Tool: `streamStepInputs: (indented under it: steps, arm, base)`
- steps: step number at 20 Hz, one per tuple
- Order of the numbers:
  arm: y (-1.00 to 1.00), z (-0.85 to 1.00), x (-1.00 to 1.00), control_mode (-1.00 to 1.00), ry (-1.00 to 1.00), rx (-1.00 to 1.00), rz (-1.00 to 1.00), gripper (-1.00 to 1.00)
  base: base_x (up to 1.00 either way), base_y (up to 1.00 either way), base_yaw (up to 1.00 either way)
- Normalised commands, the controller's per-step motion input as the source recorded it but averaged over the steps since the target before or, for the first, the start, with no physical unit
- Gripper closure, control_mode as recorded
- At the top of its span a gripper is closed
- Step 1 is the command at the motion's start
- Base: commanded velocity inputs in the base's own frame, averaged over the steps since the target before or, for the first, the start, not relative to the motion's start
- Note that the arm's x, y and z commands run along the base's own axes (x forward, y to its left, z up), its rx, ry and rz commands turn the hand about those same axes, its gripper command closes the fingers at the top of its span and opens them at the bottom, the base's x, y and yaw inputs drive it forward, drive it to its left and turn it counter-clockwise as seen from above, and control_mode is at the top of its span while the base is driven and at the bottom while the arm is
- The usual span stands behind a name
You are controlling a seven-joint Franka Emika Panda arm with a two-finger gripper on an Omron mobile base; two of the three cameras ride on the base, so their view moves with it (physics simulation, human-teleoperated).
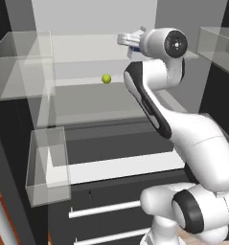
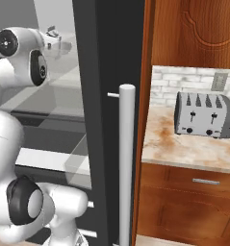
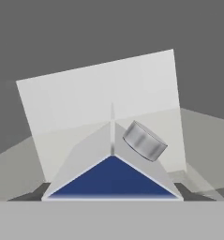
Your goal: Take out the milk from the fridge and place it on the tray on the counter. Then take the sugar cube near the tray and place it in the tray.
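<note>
The milk [image 3: 111,180] is a white gable-top carton with a dark blue face and a grey round cap, seen very close in the hand view. Both dark fingertips [image 3: 38,191] press against its sides, so my gripper [image 3: 111,194] is shut on it. From the left base view, the gripper [image 1: 128,39] reaches into the upper part of the fridge [image 1: 87,103], and a sliver of the milk's [image 1: 133,47] blue shows below the fingers. The right base view shows the gripper [image 2: 56,41] inside the fridge opening. The tray and the sugar cube are out of view.
A small yellow-green ball [image 1: 106,78] lies on the pale shelf left of the arm. Clear door bins [image 1: 22,62] [image 1: 48,165] hang at the left. The dark fridge door with its pale handle [image 2: 126,163] stands beside the counter [image 2: 184,144], which carries a toaster [image 2: 203,115].
</note>
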Motion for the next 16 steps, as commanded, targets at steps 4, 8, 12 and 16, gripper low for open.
streamStepInputs:
  steps: [4, 8, 12, 16]
  arm:
    - [0.03, 0.35, -1.0, -1.0, -0.04, -0.07, 0.0, 1.0]
    - [0.0, -0.3, -1.0, -1.0, -0.12, -0.07, 0.0, 1.0]
    - [-0.06, -0.4, -1.0, -1.0, 0.0, -0.02, 0.0, 1.0]
    - [-0.06, -0.32, -1.0, -1.0, 0.01, -0.03, 0.01, 1.0]
  base:
    - [0.0, 0.0, 0.0]
    - [0.0, 0.0, 0.0]
    - [0.0, 0.0, 0.0]
    - [0.0, 0.0, 0.0]
